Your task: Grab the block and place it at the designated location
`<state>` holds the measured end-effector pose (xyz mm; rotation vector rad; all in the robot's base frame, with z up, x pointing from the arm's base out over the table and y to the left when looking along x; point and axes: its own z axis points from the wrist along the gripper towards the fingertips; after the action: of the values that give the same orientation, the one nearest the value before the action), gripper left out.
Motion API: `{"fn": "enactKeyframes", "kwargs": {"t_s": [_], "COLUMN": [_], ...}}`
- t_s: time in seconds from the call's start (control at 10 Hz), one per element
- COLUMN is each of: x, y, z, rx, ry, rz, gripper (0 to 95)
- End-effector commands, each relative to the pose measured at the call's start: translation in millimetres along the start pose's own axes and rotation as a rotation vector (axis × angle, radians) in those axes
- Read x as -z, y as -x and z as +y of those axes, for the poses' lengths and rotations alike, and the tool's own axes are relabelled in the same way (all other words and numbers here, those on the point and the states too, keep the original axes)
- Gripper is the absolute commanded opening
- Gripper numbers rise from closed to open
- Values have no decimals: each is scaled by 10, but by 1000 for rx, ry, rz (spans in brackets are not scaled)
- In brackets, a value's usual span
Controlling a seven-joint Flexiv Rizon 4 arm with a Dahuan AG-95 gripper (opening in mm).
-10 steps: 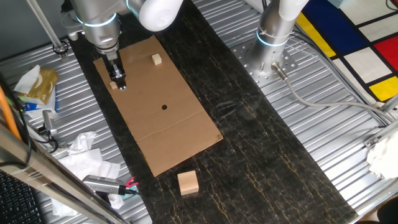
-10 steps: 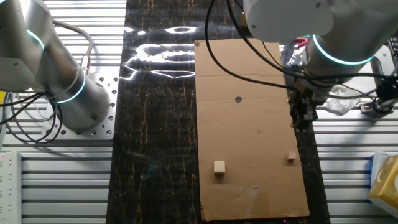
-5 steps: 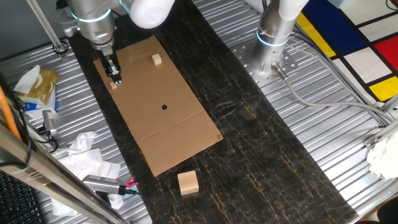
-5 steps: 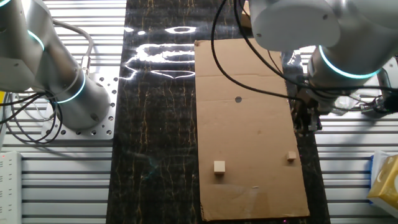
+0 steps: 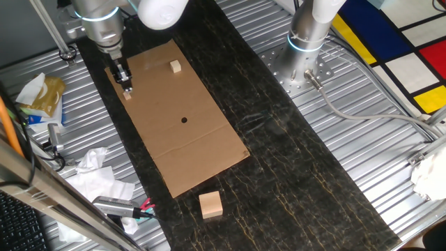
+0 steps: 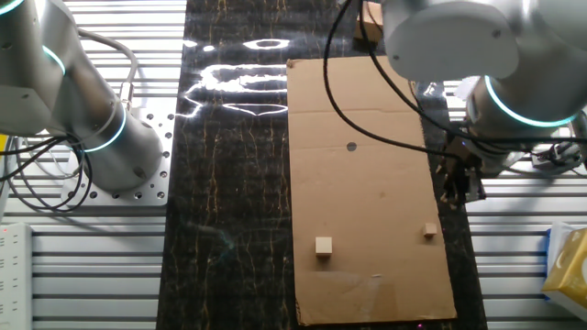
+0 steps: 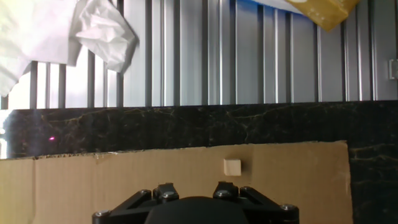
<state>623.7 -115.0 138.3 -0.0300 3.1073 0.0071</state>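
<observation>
**Q:** How is the claw standing, and is it holding anything?

**A:** The gripper [image 5: 126,86] is hanging over the edge of the cardboard sheet [image 5: 202,143], well above the table and off to one side of the block [image 5: 127,95]. In the other fixed view the gripper [image 6: 452,194] is showing as a dark tip at the sheet's [image 6: 367,211] border, with the block [image 6: 429,231] lying apart from it on the cardboard. Nothing is sitting between the fingers in either fixed view. The fingers are spread apart: the fixed views are showing them too small to tell, but the hand view is showing both fingers, with a gap between them, at the bottom of the frame.

**Q:** Where is the block lying, and which way is it pointing?

**A:** It is resting flat on the sheet, just inside the sheet's edge and near one of its corners, beside the dark marbled strip of the tabletop [image 5: 293,174]. In the hand view the block [image 7: 232,167] is sitting upright with its faces roughly square to the cardboard's edge [image 7: 186,151]. It is a cube, so no long axis is showing.

**Q:** And the target?

**A:** The black dot [image 5: 184,119] is marking the middle of the sheet, well apart from the block; the other fixed view is showing the dot [image 6: 351,146] likewise. A slightly bigger pale block [image 5: 175,66] is lying near the sheet's other near-arm corner, and a large wooden cube [image 5: 210,204] is standing off the sheet on the dark strip.
</observation>
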Motion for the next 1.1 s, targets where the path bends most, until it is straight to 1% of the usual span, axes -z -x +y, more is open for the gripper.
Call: {"fn": "enactKeyframes", "kwargs": {"t_s": [0.1, 0.5, 1.1], "x": [2, 0, -22], "y": [7, 40, 88], "z": [-21, -103, -150], "rx": [4, 12, 18], "ry": [-1, 3, 5], "rz": [-3, -5, -5], "gripper": [380, 380, 380]}}
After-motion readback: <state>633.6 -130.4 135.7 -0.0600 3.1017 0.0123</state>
